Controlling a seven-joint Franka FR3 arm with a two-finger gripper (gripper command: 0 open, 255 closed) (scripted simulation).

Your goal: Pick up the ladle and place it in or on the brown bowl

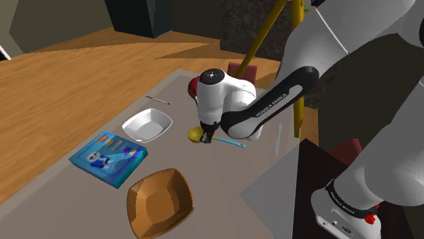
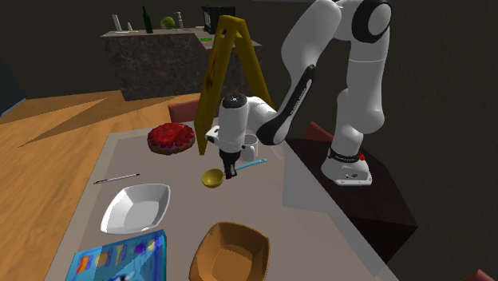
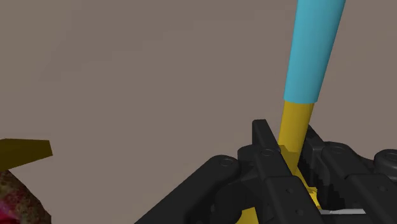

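Shows black gripper (image 3: 289, 145) closed tight on yellow neck of ladle (image 3: 312, 57), blue handle beyond fingers; places brown bowl (image 2: 231, 251) well apart on grey table (image 2: 295, 187), near white dish (image 2: 136, 207).

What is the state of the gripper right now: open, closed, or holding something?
Gripper: closed on the ladle, with its fingers clasping the yellow neck next to the blue handle.
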